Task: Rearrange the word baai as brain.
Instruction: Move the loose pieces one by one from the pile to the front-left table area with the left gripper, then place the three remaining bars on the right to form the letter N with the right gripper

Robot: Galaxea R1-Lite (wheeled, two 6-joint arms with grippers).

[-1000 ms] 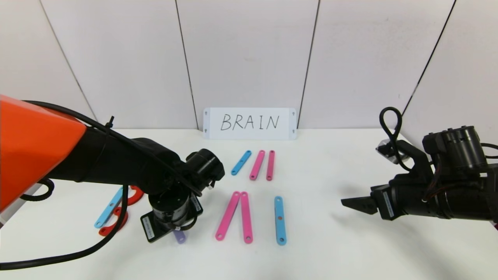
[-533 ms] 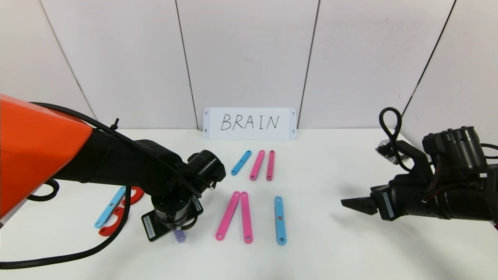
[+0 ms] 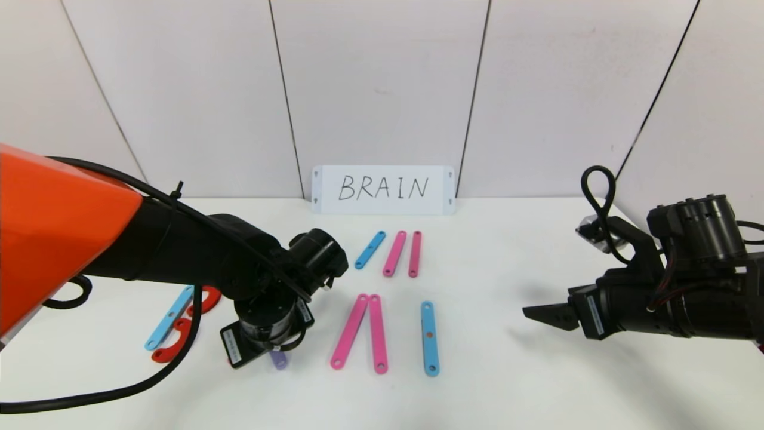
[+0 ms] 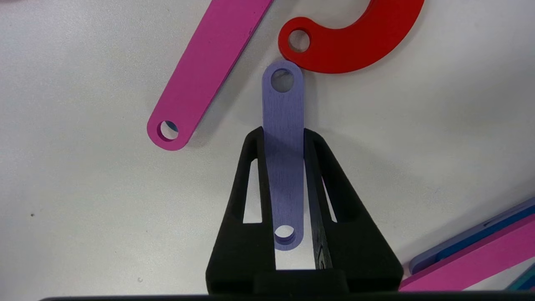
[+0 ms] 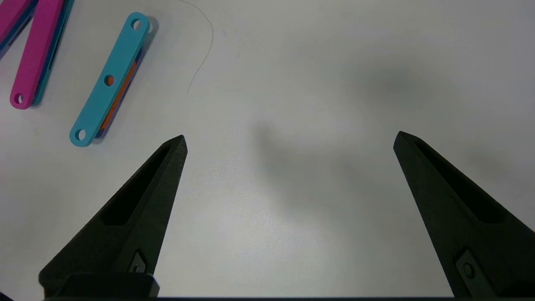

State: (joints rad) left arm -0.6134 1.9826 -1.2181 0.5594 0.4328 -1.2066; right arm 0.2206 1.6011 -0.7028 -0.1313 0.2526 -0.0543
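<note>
In the left wrist view my left gripper (image 4: 284,133) is shut on a short lilac strip (image 4: 283,104), held lengthwise between the fingers just over the white table. Its far end lies right next to a red curve (image 4: 355,39), with a pink strip (image 4: 209,71) beside it. In the head view only the lilac strip's tip (image 3: 277,360) shows under the left wrist. A blue strip (image 3: 169,316) with two red curves (image 3: 206,298) lies to the left. Two pink strips (image 3: 358,331) form a peak in the middle, and a blue strip (image 3: 430,337) lies to their right. My right gripper (image 3: 540,313) hovers open at the right.
Against the back wall stands a white card (image 3: 383,189) with BRAIN handwritten on it. In front of it lie three loose strips: blue (image 3: 370,249), pink (image 3: 394,253) and darker pink (image 3: 414,254). The right gripper's fingers (image 5: 167,175) stand over bare table.
The left wrist has edged slightly to the right with the lilac strip still in its grip. The right arm has not moved.
</note>
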